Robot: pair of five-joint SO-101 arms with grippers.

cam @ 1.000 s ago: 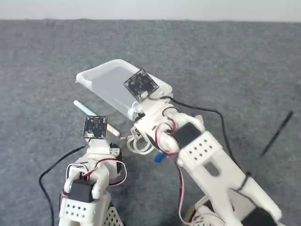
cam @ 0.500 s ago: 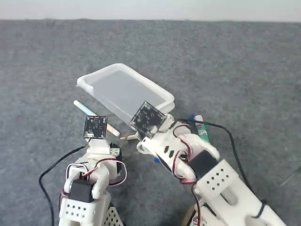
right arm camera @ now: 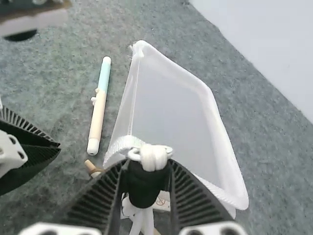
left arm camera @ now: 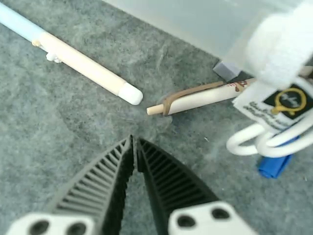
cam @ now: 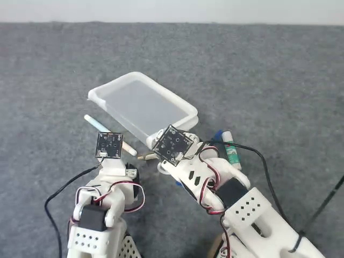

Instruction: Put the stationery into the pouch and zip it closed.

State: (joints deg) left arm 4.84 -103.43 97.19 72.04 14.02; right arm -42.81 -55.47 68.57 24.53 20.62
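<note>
Pouch of translucent white plastic (cam: 141, 102) lies on the grey desk (cam: 279, 80). The right claw (right arm camera: 145, 169) is clamped on its corded zip pull (right arm camera: 148, 155) at the 5 o'clock corner. The left claw (left arm camera: 133, 143) is closed and empty. A blue-and-cream pen (cam: 102, 126) lies at the pouch's 7 o'clock.

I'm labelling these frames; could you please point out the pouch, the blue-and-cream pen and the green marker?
pouch (cam: 137, 102), high view, middle of its clear face.
blue-and-cream pen (left arm camera: 83, 65), left wrist view, cream barrel.
green marker (cam: 231, 152), high view, green body.
</note>
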